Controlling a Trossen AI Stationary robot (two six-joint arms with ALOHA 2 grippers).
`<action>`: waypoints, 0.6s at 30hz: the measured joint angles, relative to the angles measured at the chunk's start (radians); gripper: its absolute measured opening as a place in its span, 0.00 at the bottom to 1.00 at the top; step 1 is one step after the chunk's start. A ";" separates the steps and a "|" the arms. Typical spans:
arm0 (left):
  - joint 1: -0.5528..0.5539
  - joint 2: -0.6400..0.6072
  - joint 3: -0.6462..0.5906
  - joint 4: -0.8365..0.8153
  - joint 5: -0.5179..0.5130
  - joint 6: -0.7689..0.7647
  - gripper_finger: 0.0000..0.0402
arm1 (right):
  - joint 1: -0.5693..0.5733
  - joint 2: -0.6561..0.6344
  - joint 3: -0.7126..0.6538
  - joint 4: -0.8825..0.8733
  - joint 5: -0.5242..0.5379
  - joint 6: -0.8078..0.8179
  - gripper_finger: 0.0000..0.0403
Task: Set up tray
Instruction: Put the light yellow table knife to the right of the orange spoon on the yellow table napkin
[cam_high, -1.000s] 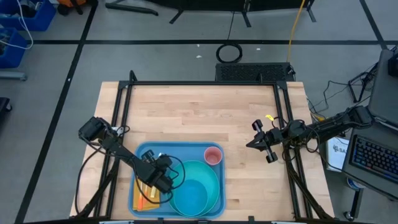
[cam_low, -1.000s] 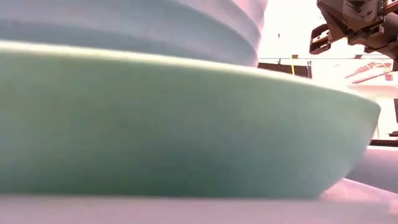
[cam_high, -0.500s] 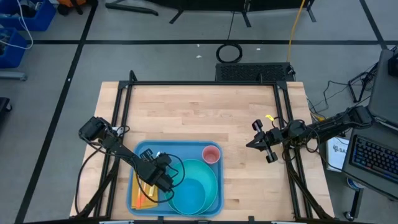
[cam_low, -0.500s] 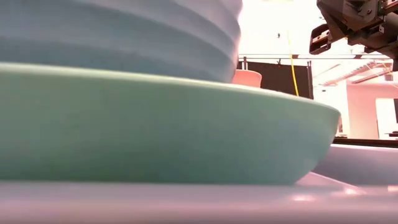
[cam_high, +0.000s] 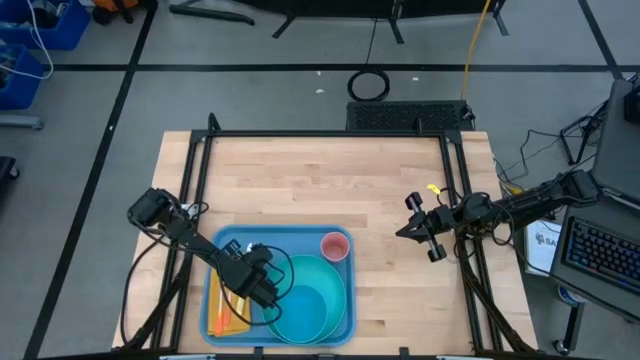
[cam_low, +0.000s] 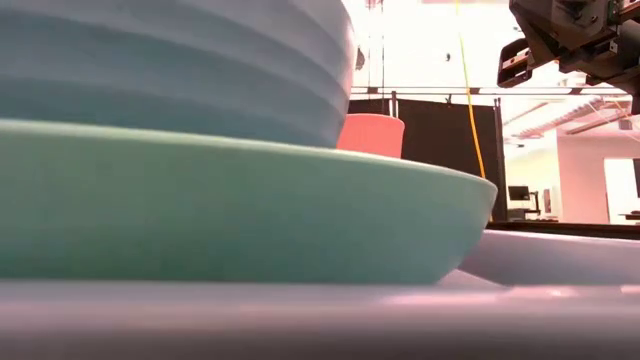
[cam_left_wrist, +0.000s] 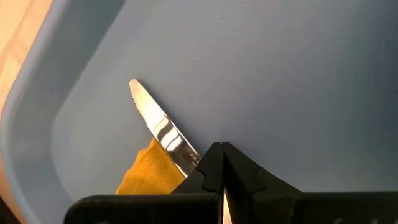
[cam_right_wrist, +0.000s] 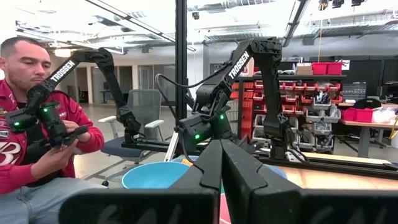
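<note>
A: Left side of the table, item one?
B: Left gripper (cam_high: 255, 290), low over the tray's left half. Its fingers (cam_left_wrist: 211, 171) are pressed together with nothing between them, tips just above the tray floor.

A: Beside it?
B: Orange napkin (cam_high: 226, 310) lying flat in the tray's left part, with a table knife (cam_left_wrist: 164, 132) resting across it, blade reaching onto bare blue plastic.

A: The tray itself?
B: Blue tray (cam_high: 290, 238), at the near edge of the wooden table (cam_high: 320, 180), left of centre.

A: Contents, moving right?
B: Turquoise plate (cam_high: 325, 275) carrying a blue bowl (cam_high: 305, 312); pink cup (cam_high: 334, 246) upright in the far right corner.

A: Right side?
B: Right gripper (cam_high: 402, 232), raised near the table's right edge, well apart from the tray, fingers closed on nothing.

A: Beyond the table?
B: A person (cam_right_wrist: 28, 134) seated, hands on a control arm.
</note>
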 joint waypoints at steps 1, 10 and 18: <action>0.000 0.000 0.000 -0.001 0.001 -0.002 0.00 | 0.000 0.000 0.000 0.000 0.000 0.000 0.00; 0.000 0.000 0.001 -0.013 0.003 -0.027 0.00 | 0.000 0.000 0.000 0.000 0.000 0.000 0.00; 0.000 0.000 0.002 -0.016 0.008 -0.041 0.00 | 0.000 0.000 0.000 0.000 0.000 0.000 0.00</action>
